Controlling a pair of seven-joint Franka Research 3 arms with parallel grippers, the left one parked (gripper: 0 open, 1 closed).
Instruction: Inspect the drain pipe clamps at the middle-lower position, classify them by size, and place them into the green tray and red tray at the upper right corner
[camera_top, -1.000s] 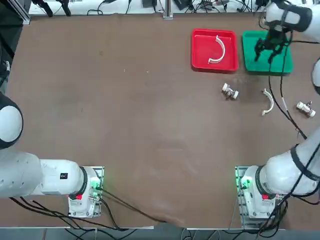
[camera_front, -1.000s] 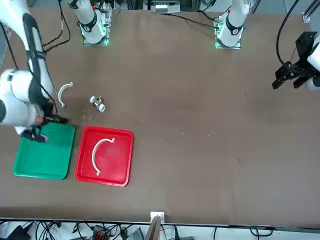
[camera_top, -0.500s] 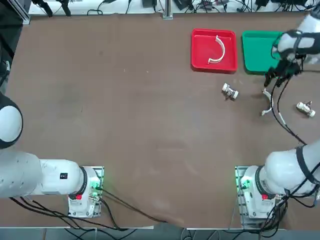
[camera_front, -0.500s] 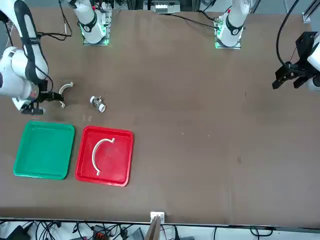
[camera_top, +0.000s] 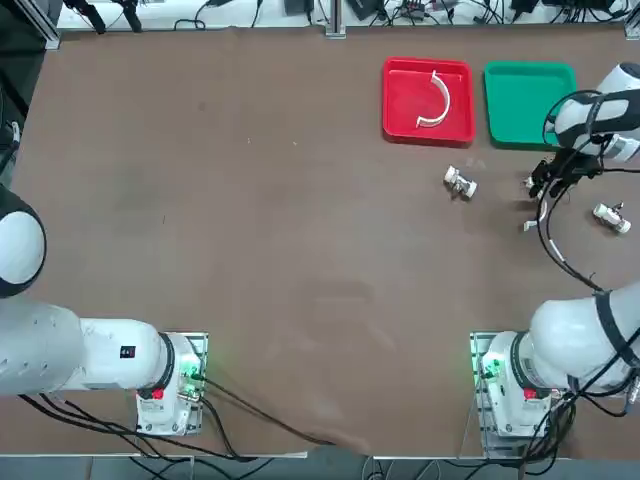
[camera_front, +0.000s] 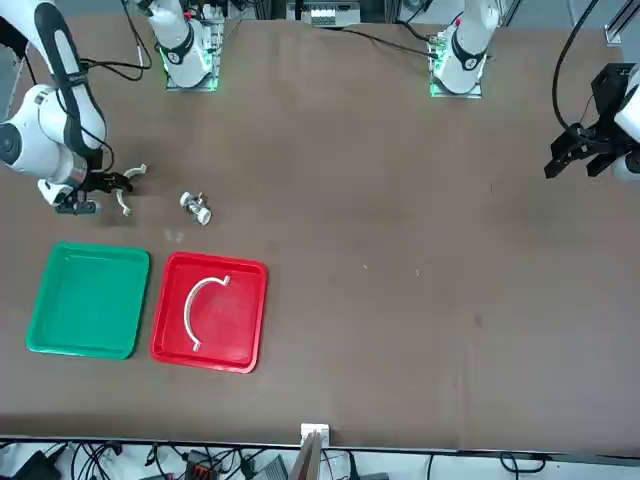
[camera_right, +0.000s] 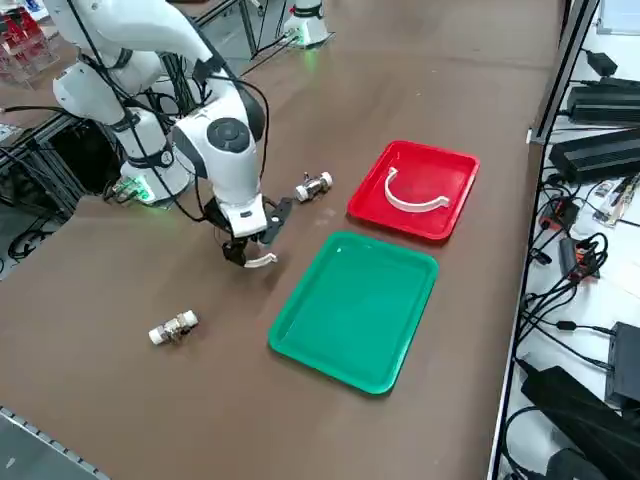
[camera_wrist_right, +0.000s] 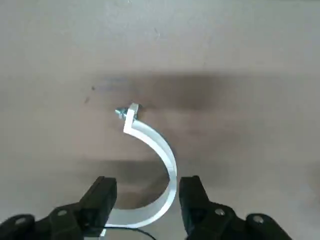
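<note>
Here, the right hand (camera_wrist_right: 146, 200), fingers apart, straddles one end of a white drain pipe clamp (camera_wrist_right: 152, 165) lying flat on the desk (camera_top: 300, 220), its arc curving away from the fingers.

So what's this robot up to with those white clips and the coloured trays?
It's sorting clips by size. The right gripper sits low over a white clamp on the table, its open fingers either side of the curve, not yet closed on it. The other clamp already lies in the red tray. The green tray is empty. Two small metal fittings lie nearby.
</note>
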